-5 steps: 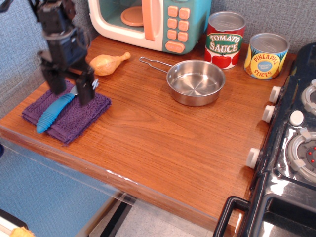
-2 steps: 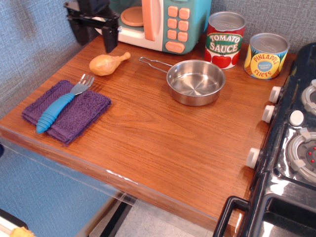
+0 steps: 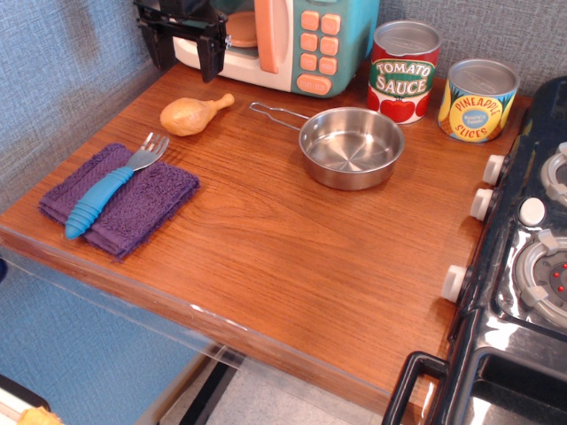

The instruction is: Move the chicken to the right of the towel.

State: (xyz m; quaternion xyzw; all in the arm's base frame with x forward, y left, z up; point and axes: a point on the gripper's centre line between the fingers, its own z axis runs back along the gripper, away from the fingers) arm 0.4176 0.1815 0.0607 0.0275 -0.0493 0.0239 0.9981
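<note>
Blue-grey textured wall panels were seen behind a wooden counter, with a toy stove set against its right edge. At the top left, in front of a toy microwave, the gripper was held high with its two dark fingers spread apart and nothing between them. The chicken was found lying on the bare wood below and slightly to the right of the gripper, its bone stub pointed toward the microwave; it was not touched by the fingers. The towel was laid near the front left corner, with a fork resting on top of it. The chicken sat behind the towel rather than to its right, so the task was judged not yet begun: the drumstick remained to be grasped, carried forward and set down on the open wood beside the towel's right edge.

Counted on the counter were one chicken, one towel, one fork, one steel pan, one microwave and two cans, a tomato sauce can and a pineapple slices can.
</note>
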